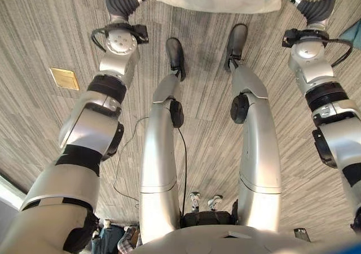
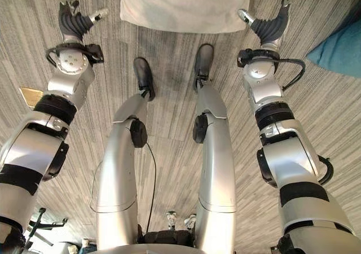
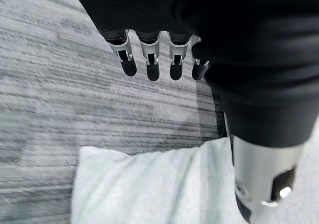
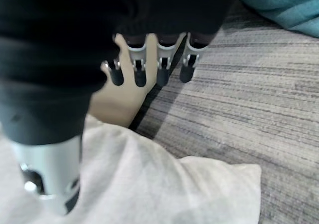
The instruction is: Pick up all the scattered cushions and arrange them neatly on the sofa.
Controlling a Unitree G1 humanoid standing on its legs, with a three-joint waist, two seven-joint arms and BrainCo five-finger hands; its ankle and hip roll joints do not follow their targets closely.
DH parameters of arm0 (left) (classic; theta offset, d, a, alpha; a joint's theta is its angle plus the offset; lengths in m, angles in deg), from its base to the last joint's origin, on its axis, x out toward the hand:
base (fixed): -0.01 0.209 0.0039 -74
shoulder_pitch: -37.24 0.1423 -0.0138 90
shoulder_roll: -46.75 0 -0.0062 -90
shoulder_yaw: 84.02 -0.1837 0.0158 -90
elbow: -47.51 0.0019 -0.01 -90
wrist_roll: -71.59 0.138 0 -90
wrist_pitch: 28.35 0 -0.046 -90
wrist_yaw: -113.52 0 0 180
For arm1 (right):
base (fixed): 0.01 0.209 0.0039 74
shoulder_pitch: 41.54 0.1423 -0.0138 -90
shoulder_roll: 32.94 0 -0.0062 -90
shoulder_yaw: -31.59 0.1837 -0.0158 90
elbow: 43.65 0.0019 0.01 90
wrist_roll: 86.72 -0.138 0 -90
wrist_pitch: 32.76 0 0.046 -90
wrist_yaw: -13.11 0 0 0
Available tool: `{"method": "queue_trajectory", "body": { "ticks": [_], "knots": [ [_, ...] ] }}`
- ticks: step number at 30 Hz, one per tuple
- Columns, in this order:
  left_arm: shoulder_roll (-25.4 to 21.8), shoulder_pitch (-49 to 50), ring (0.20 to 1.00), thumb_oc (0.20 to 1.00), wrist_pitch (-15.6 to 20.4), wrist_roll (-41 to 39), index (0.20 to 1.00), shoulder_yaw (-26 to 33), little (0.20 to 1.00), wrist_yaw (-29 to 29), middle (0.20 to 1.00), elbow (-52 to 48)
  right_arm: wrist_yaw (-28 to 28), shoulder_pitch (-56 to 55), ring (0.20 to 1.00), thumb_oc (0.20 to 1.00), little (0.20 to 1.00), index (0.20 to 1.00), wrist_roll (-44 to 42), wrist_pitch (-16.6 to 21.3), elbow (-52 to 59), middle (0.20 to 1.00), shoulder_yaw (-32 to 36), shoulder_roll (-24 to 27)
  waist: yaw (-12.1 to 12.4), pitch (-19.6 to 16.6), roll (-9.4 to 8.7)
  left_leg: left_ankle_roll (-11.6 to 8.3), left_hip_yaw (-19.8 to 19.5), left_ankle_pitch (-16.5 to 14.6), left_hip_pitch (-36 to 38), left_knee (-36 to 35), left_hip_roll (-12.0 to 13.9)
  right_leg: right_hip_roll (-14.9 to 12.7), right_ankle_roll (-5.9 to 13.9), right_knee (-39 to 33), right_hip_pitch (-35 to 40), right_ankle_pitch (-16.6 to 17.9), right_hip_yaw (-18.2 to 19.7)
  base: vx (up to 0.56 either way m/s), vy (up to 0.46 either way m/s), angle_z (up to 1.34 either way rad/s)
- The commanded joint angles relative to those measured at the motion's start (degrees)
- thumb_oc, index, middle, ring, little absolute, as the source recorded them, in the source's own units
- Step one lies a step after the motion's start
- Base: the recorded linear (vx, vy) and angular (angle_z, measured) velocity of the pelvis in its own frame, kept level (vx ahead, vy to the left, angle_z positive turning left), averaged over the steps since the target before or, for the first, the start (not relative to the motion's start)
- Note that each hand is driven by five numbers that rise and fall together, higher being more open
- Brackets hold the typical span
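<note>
A white cushion [image 2: 186, 5] lies flat on the grey carpet just ahead of me. My left hand [image 1: 121, 3] hovers beside its left edge with straight fingers [image 3: 149, 59] pointing at the carpet, holding nothing. My right hand [image 2: 271, 22] hovers beside the right edge, its fingers [image 4: 159, 64] also straight and empty. Both wrist views look down on the white cushion [image 3: 149, 184] close below each thumb. A teal cushion [image 2: 338, 51] lies on the carpet to the right, and a corner of the teal cushion [image 4: 284, 5] is seen past the right hand.
A brass floor plate [image 1: 64, 78] is set into the carpet on the left. A beige shape [image 4: 122, 99] lies on the floor just beyond the white cushion's edge. A person's shoes [image 1: 204, 200] stand behind me.
</note>
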Motion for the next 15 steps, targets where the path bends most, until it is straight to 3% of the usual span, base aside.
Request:
{"method": "queue_trajectory", "body": {
  "ticks": [1, 10, 15],
  "knots": [
    [1.1, 8.8, 1.000, 1.000, 1.8, -0.8, 1.000, 0.5, 1.000, -2.0, 1.000, 0.2, -2.0, -7.4, 1.000, 1.000, 1.000, 1.000, 1.4, 1.8, 1.7, 1.000, -4.0, -2.2, -1.4, -12.6, 0.80, -1.94, -4.0, -1.8, -0.5, -2.4, -0.6, -0.9, 5.60, 2.8, 3.9, -7.3, 2.7, 0.03, -0.049, -0.02],
    [2.7, 1.0, 1.000, 1.000, 0.6, 0.7, 1.000, -3.4, 1.000, -4.1, 1.000, 0.7, -2.4, 3.2, 1.000, 1.000, 1.000, 1.000, 2.5, 0.8, 3.4, 1.000, -10.3, -2.9, -0.9, -11.1, 0.37, -1.21, -3.9, -2.5, -0.5, -1.4, -0.7, -0.4, 6.34, 3.3, 3.8, -7.2, 3.0, 0.01, 0.007, -0.02],
    [6.2, -5.0, 1.000, 1.000, -3.2, 2.8, 1.000, -6.0, 1.000, -5.0, 1.000, 6.0, -2.2, 9.0, 1.000, 1.000, 1.000, 1.000, 3.0, -1.5, 1.2, 1.000, -14.5, -4.4, -0.7, -10.4, 0.16, -1.16, -3.9, -2.3, -0.5, -1.4, -0.7, -0.4, 6.51, 3.3, 3.8, -7.0, 3.2, 0.00, 0.002, -0.01]
  ]
}}
